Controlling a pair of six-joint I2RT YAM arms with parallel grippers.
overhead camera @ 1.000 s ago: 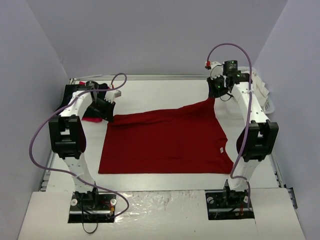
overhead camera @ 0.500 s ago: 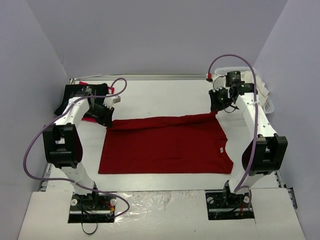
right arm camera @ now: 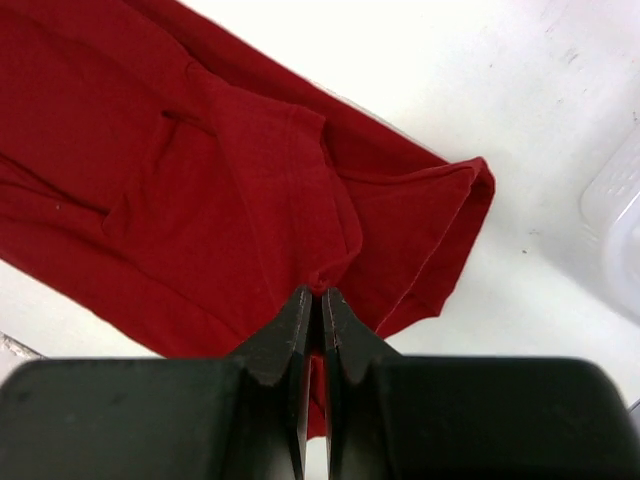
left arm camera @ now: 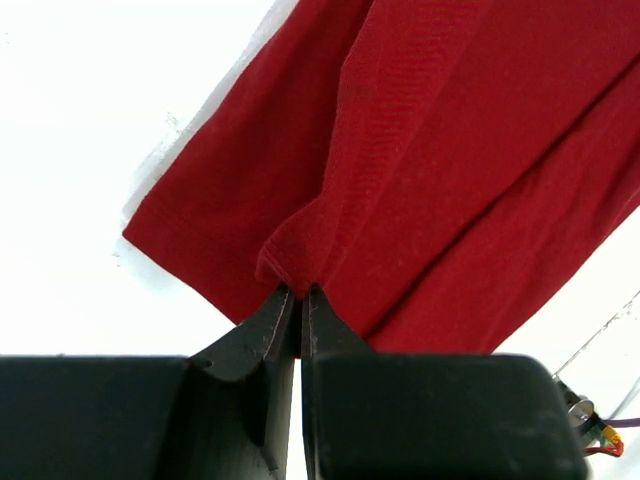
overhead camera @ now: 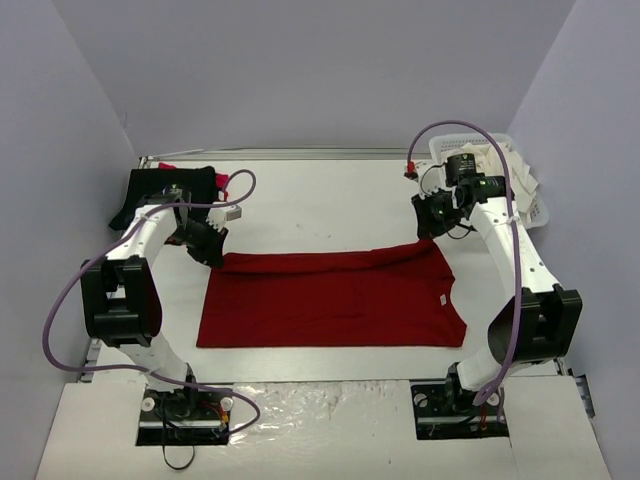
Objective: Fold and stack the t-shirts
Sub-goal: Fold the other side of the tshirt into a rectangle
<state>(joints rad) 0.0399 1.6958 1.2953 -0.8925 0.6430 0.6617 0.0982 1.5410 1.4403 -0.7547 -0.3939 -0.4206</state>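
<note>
Jaws of the left gripper and right gripper pinch tight on the upper edge of the red shirt, which lies flat at centre frame. Such thin pinches could slip, dropping one corner and skewing the fold.

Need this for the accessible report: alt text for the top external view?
A dark red shirt lies on a white table, pinched at its two far corners by the left tool and right tool, its far strip doubled over. A black shirt sits at the far left, a white basket at the far right.
</note>
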